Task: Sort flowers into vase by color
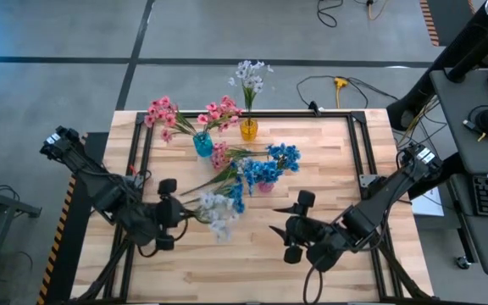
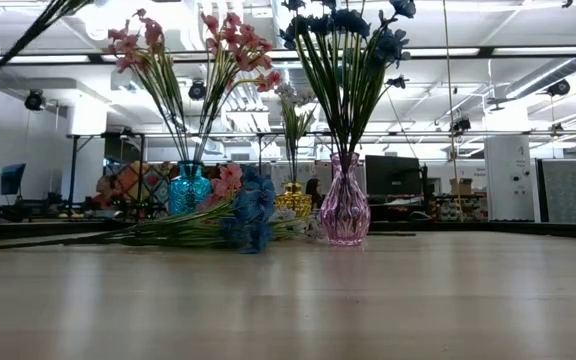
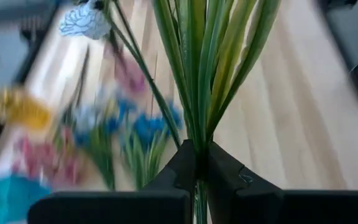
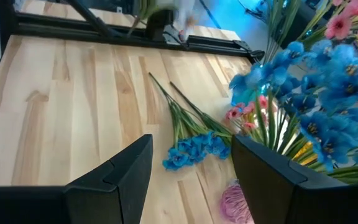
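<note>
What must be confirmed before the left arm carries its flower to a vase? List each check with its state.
1. Left hand gripping the pale white-lavender spray: ok, shut on its green stems.
2. Matching yellow glass vase upright, white-lavender blooms already in it: ok.
3. Room left in that vase's neck: cannot tell.
4. Low route to it free: not ok, a loose blue spray and a loose pink spray lie in between; probably go over them.
5. Right hand out of the way: ok, open, empty, over the table's right side.
</note>
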